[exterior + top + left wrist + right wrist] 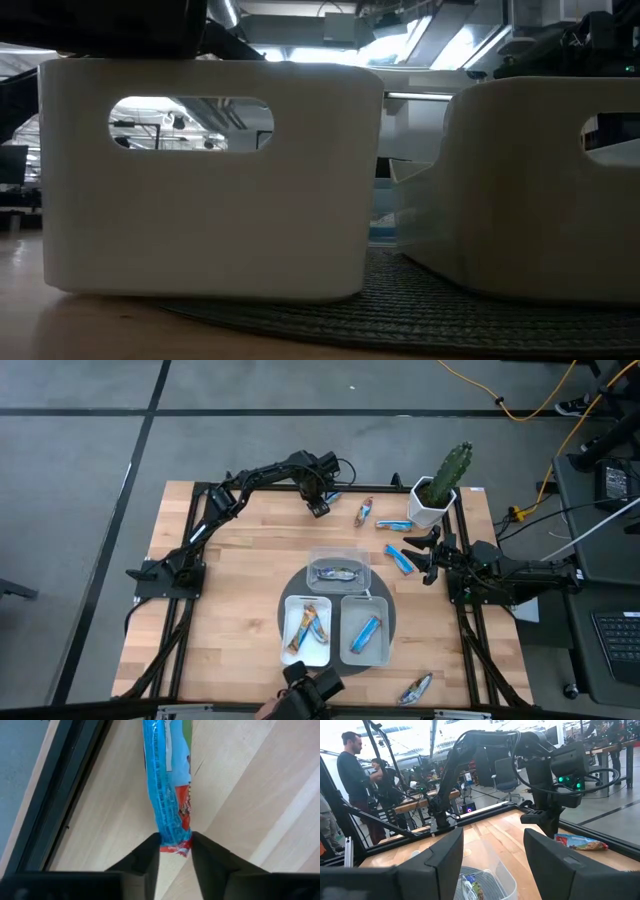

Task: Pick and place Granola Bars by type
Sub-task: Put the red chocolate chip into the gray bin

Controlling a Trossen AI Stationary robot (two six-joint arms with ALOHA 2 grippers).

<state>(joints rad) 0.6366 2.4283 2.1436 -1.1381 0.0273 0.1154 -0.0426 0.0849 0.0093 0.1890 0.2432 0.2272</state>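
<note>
The left gripper (319,507) was seen at the far edge of the wooden table (230,600), with its fingers (145,860) closed around the end of a blue-orange granola bar (167,785) that lay flat on the wood. The same bar (580,841) was visible in the right wrist view, beside the left gripper (547,822).

The right gripper (428,552) was held near the table's right edge, in front of a potted cactus (440,485); its fingers (445,860) were partly open and nothing was held between them.

Three trays were grouped on a round dark mat (388,622) at the middle of the table. A silver bar (335,573) was seen in the far clear tray (358,556), two bars with orange on them (312,625) in the near left white tray (290,645), and one blue bar (365,633) in the near right grey tray (348,650).

Loose bars were left on the table: one (364,512) near the far edge, two blue ones (394,525) (400,560) close to the right gripper, and one (416,688) near the front right corner.

People (352,775) were seen in the room beyond the table
</note>
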